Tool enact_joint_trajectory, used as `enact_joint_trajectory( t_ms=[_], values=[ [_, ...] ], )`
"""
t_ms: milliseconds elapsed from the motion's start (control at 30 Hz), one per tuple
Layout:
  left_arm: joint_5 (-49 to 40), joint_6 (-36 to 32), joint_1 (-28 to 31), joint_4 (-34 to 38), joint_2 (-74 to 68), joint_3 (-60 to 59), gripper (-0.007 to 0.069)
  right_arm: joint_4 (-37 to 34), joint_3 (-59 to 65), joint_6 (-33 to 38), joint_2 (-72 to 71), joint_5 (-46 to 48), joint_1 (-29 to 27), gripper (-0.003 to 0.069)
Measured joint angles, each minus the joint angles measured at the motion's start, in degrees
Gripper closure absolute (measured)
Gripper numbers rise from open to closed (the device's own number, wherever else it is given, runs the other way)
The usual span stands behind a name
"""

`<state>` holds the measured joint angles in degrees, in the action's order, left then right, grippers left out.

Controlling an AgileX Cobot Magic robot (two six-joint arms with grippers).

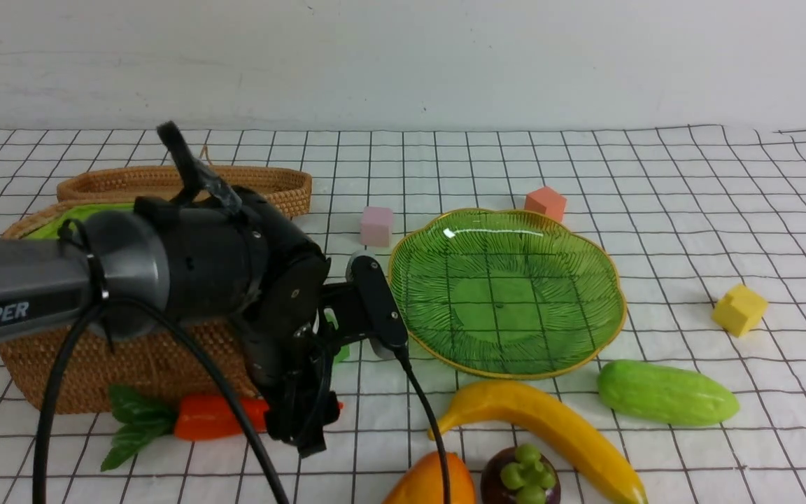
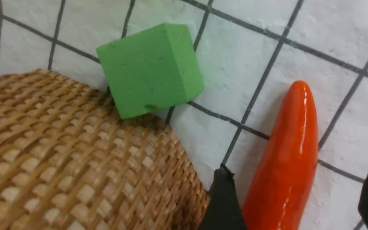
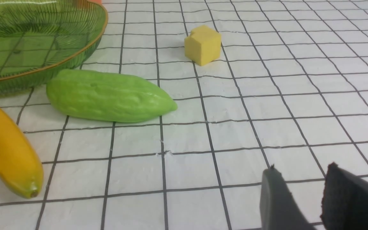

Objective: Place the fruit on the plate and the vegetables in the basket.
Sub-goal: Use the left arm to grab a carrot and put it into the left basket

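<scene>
Left gripper (image 2: 299, 170), jaws spread, straddles the carrot (image 2: 289, 134) at the front view's lower left; right gripper (image 3: 302, 166) stands narrowly parted.

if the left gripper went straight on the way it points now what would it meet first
Probably the glossy orange toy carrot: the left gripper is open and straddles its body, so the carrot lies right in its line. Depth is unclear.

Grey left arm (image 1: 18, 280) lettered PIPER in white; black wrist housing, looping black cables (image 1: 42, 455), black left gripper (image 2: 299, 172).
</scene>
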<state>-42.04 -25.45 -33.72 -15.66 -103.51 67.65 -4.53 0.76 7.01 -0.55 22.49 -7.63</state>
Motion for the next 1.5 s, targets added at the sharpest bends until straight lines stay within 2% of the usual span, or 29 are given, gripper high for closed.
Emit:
enact_joint_trajectory(
  t_ms=[167,667,867,967,1267,1500],
  values=[
    [0.75,0.0,0.0,0.06,-0.73,0.25,0.0124,0.0,0.0,0.0,0.0,0.0,0.0,0.0416],
    [1.59,0.0,0.0,0.64,-3.53,0.26,0.0256,0.0,0.0,0.0,0.0,0.0,0.0,0.0416],
    [1.7,0.0,0.0,1.39,-3.53,0.26,0.0353,0.0,0.0,0.0,0.0,0.0,0.0,0.0416],
    [1.7,-0.01,0.0,2.53,-3.53,0.26,0.0436,0.0,0.0,0.0,0.0,0.0,0.0,0.0416],
    [-0.27,-4.92,0.0,6.97,-2.66,0.33,0.0441,0.06,0.0,0.0,0.0,0.0,0.0,0.0416],
    [-7.38,-10.59,0.0,13.0,4.12,0.33,0.0441,0.06,0.0,0.0,0.0,0.0,0.0,0.0416]
  ],
)
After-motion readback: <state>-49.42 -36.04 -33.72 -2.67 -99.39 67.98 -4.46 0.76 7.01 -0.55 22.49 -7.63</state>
